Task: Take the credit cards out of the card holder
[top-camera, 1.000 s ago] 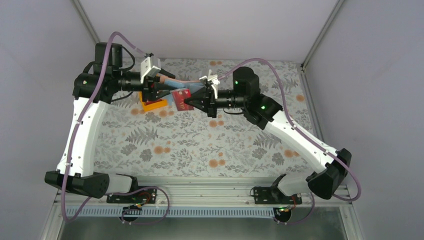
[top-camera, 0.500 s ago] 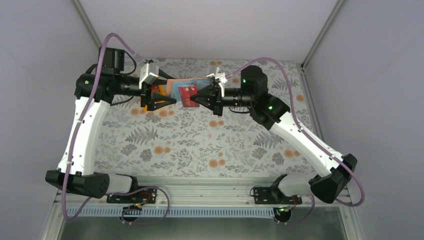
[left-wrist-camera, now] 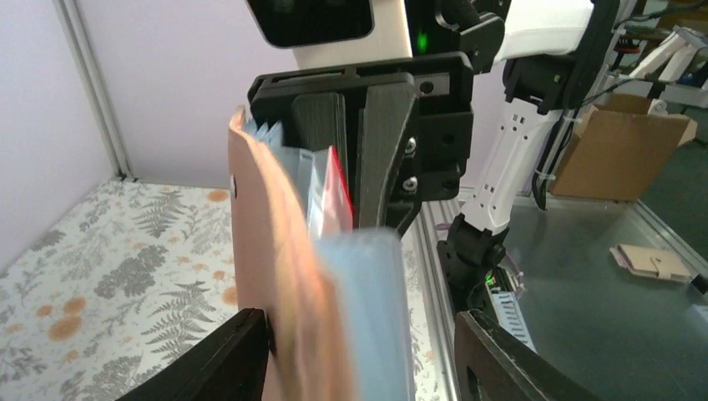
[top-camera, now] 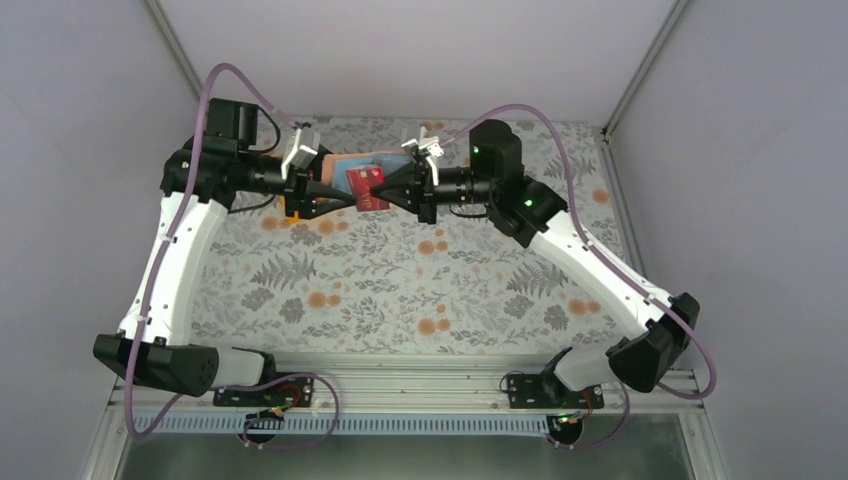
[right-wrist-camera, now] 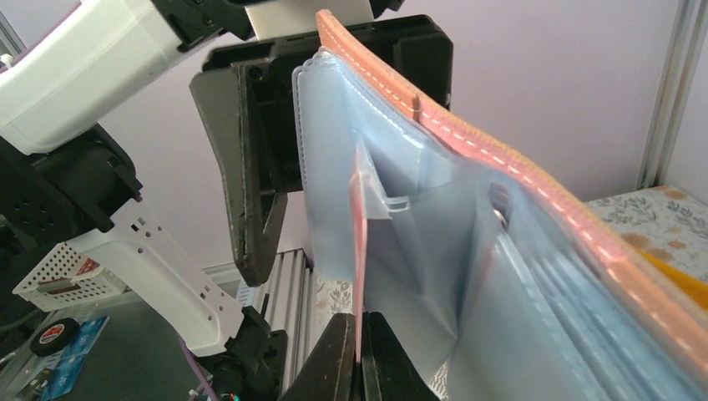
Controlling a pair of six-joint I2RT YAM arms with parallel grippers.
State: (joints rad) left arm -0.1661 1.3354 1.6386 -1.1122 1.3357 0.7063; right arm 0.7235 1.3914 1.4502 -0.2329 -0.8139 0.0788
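Floral bench (top-camera: 400,290) is lying below; both arms are meeting over its twelve o'clock end. Card holder (top-camera: 375,160) is hanging in the air between them, spread open, with pale blue sleeves fanning out (soft and floppy, probably flexing under any tug). Orange tray (top-camera: 290,208) is peeking out at its eight o'clock, contents hidden. Left pincer (left-wrist-camera: 359,316) is standing released, fingers straddling the holder with a gap showing on one side. Right pincer (right-wrist-camera: 357,322) is clenching the exposed edge of a red credit card (top-camera: 364,184) that is sticking out of a sleeve. Card is looking thin, stiff and slick, so pinching the flat faces is seeming safest. Other cards: can't tell.
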